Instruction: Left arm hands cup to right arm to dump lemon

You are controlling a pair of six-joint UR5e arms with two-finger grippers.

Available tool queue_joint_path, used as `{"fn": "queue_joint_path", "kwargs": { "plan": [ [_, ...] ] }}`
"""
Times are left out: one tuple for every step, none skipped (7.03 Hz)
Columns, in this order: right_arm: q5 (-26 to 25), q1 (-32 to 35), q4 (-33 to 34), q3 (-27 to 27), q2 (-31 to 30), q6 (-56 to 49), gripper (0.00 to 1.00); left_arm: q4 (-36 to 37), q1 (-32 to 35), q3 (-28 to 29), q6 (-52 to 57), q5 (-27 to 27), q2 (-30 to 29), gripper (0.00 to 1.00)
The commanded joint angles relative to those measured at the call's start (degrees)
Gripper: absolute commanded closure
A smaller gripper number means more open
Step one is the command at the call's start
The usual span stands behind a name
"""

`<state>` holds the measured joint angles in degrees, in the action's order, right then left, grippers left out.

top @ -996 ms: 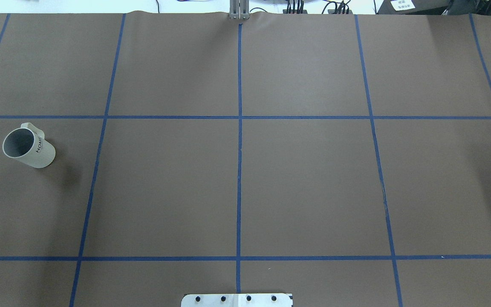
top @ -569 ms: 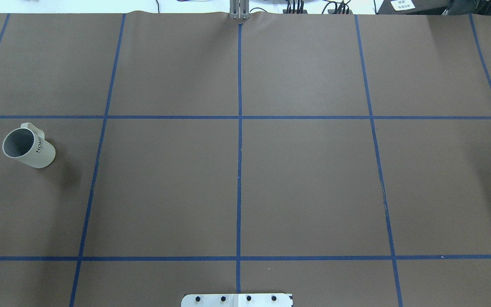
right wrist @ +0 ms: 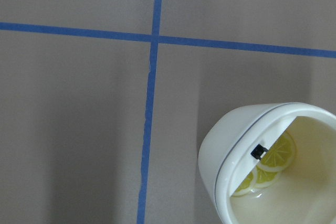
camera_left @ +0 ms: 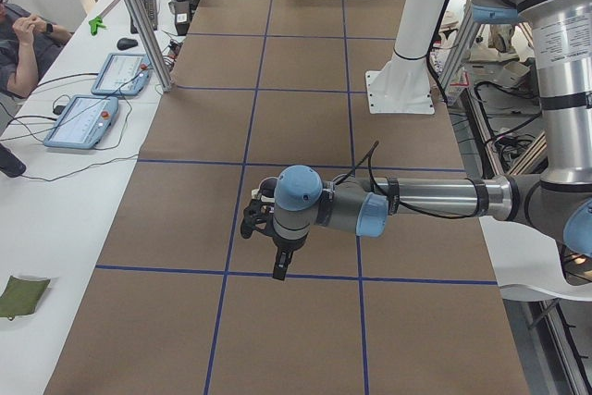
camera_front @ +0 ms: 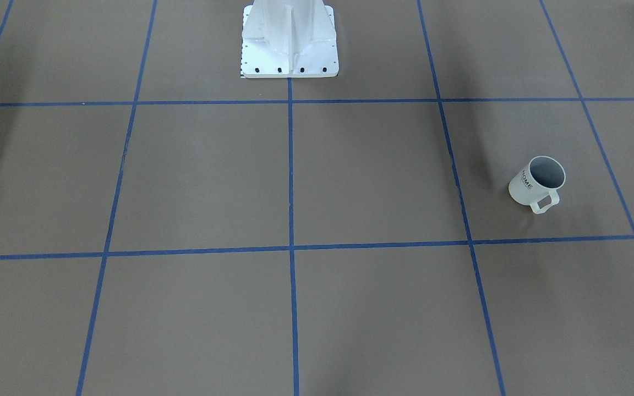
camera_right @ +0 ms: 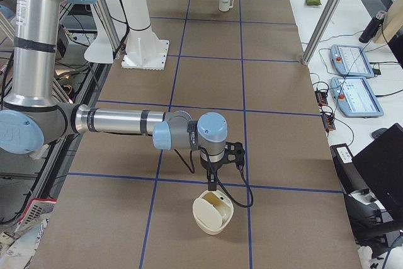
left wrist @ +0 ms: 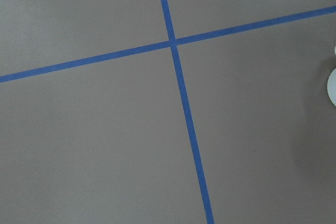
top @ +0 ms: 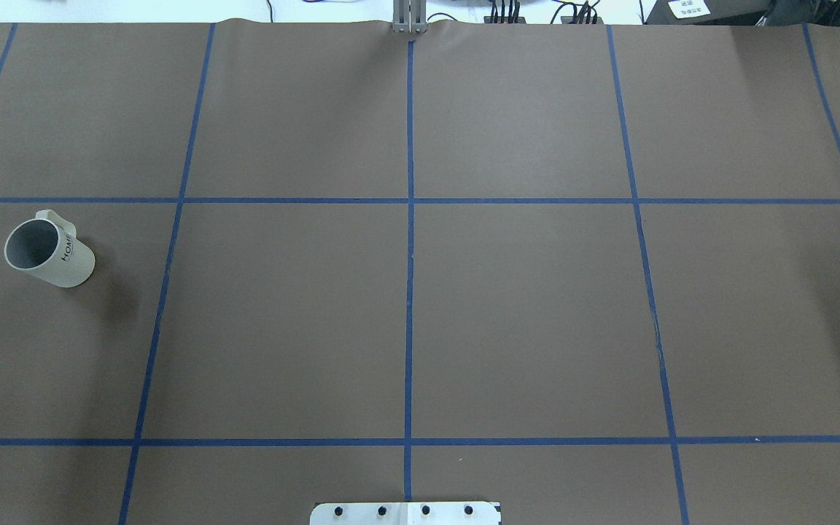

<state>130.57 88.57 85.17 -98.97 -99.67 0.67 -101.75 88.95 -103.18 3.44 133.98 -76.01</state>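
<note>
The cup (top: 49, 251) stands upright on the worktop (top: 522, 313), well out to the robot's left of the white base (camera_front: 289, 41). Far to the base's other side, lemon (right wrist: 270, 162) slices lie in a cream bowl (camera_right: 213, 213) just beneath the right tool (camera_right: 213, 182). That tool and the left tool (camera_left: 280, 265) both point down, and I cannot tell whether either is released or clenched.

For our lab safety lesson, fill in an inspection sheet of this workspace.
Surface: brown mat, blue tape grid.
Job's things: cup upright near the robot's left end, untouched; no lemon seen inside.
Clutter: bowl of lemon slices just under the right pincer.
Pincers: left pincer and right pincer point down over the mat; open or shut unclear.
Cables: a cable loops off each wrist.
Surroundings: operator and tablets at the side bench.
</note>
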Motion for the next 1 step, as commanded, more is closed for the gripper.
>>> {"fn": "queue_joint_path", "kwargs": {
  "plan": [
    [0.0, 0.0, 0.0, -0.1, 0.0, 0.0, 0.0, 0.1, 0.0, 0.0, 0.1, -0.3, 0.0, 0.0]
  ]
}}
